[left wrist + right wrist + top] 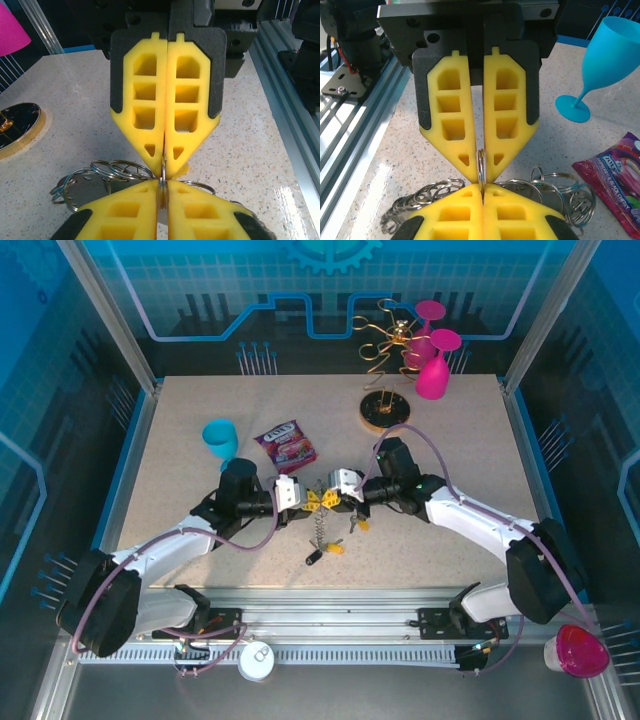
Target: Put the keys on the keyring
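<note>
Step in hand: keyring [481,161] pinched edge-on between left gripper [163,192] and right gripper [482,189]. Both jaws are narrow on it, mid-desk [450,440]. Yellow-headed key [333,548] lies at 6 o'clock, below the chain [318,528]. Next, likely: one gripper frees and fetches a key.

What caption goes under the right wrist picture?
Left gripper and right gripper pinch one metal ring near a blue goblet.

Yellow fingers [145,102] hide most of the keyring [162,175], and the keys [333,548] look too small to tell apart.
</note>
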{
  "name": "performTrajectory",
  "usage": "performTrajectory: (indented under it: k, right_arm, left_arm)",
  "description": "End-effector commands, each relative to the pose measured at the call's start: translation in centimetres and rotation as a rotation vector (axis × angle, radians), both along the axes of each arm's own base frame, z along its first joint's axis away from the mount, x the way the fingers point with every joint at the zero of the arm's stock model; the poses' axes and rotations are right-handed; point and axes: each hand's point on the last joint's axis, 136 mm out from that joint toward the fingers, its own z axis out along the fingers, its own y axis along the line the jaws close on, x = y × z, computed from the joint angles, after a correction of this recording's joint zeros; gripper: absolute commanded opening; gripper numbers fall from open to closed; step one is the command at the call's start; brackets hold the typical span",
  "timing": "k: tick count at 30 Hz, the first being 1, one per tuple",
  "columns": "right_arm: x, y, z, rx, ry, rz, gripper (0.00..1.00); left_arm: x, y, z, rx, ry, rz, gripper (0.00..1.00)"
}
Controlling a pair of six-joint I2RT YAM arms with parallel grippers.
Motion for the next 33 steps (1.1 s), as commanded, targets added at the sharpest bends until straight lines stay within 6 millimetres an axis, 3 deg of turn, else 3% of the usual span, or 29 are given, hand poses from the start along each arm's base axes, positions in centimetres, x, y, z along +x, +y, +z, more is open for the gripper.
performTrajectory:
  k: [1, 8, 17, 23, 31, 33]
  right_arm:
    - [-0.9, 0.5, 0.4, -0.06, -0.059, 0.08, 0.0]
    - [-1.1, 0.8, -0.3, -0.148, -0.083, 0.111, 0.0]
    - [-1.1, 1.0, -1.0, -0.197, -0.079, 0.114, 0.0]
    - [-1.0, 1.2, -1.0, -0.207, -0.074, 0.108, 0.0]
    - [-0.5, 1.1, -0.9, -0.199, -0.052, 0.058, 0.0]
    - [0.5, 0.6, 0.3, -0.133, -0.014, -0.025, 0.13]
  left_arm:
    - [-0.1, -0.1, 1.3, 0.008, -0.038, -0.02, 0.15]
    - [-0.2, -0.1, 1.3, 0.029, -0.031, -0.029, 0.17]
    - [-0.2, -0.1, 1.7, 0.027, -0.033, -0.03, 0.1]
    - [-0.2, -0.2, 2.0, 0.029, -0.035, -0.033, 0.11]
    - [0.2, 0.0, 1.6, 0.054, -0.078, -0.013, 0.0]
    - [0.5, 0.1, 1.2, 0.098, -0.151, 0.012, 0.0]
